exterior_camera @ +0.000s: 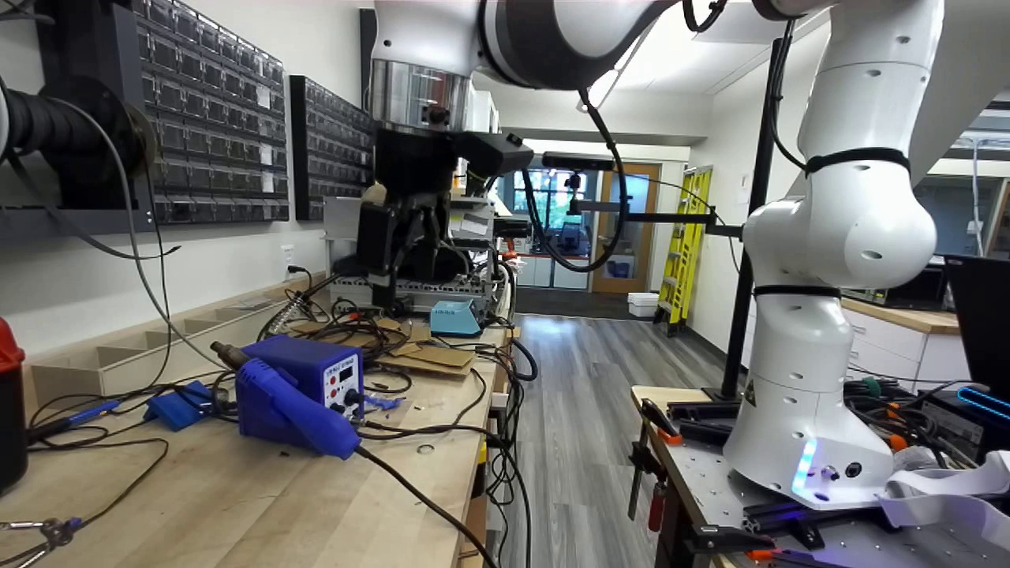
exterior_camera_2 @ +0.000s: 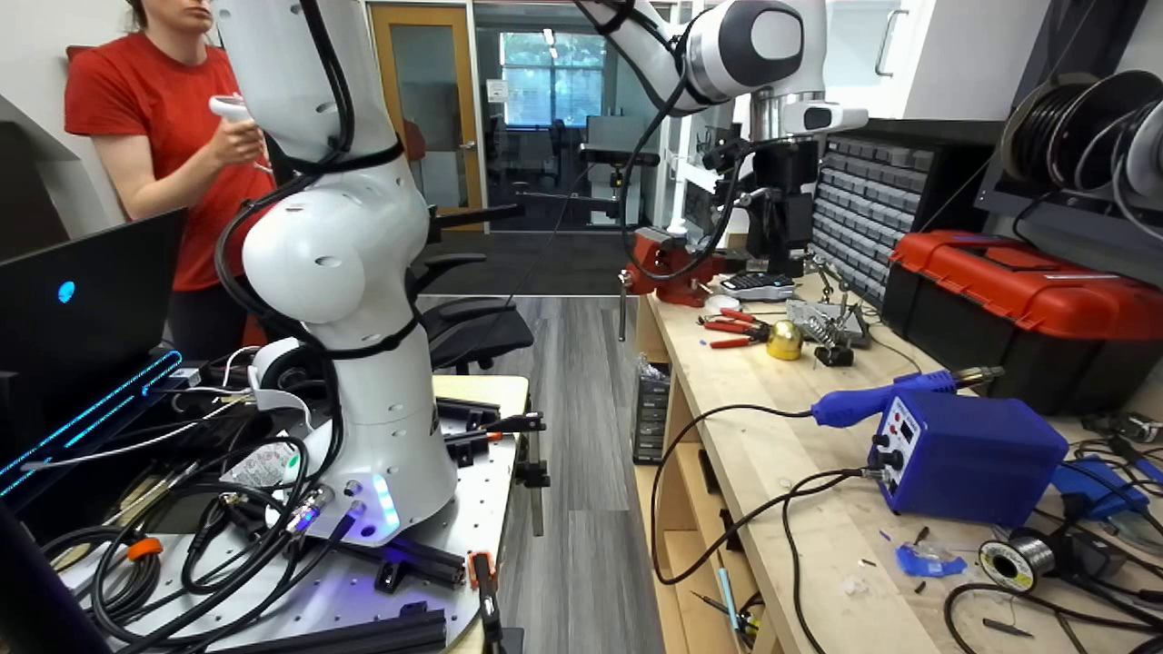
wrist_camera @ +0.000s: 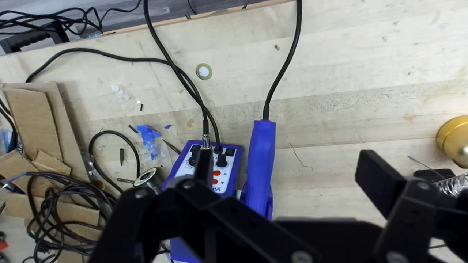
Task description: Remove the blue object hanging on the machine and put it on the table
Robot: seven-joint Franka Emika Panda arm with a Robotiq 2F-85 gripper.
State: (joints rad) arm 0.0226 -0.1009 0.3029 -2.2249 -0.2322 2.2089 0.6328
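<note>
The blue tool [exterior_camera: 298,406] hangs on the side of the machine [exterior_camera_2: 986,459], so nothing of the task is yet done, I believe. My gripper [wrist_camera: 288,166] hangs higher, touching neither, its jaws wide apart, holding nothing. Grasping, removing and laying the tool on the table [exterior_camera: 237,501] all remain.

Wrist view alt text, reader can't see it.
The claw is open above a wooden workbench; seen through its gap, ungripped, is a slim blue handpiece beside a blue control box. Cardboard pieces lie at the picture's left, a gold rounded object at its right edge.
</note>
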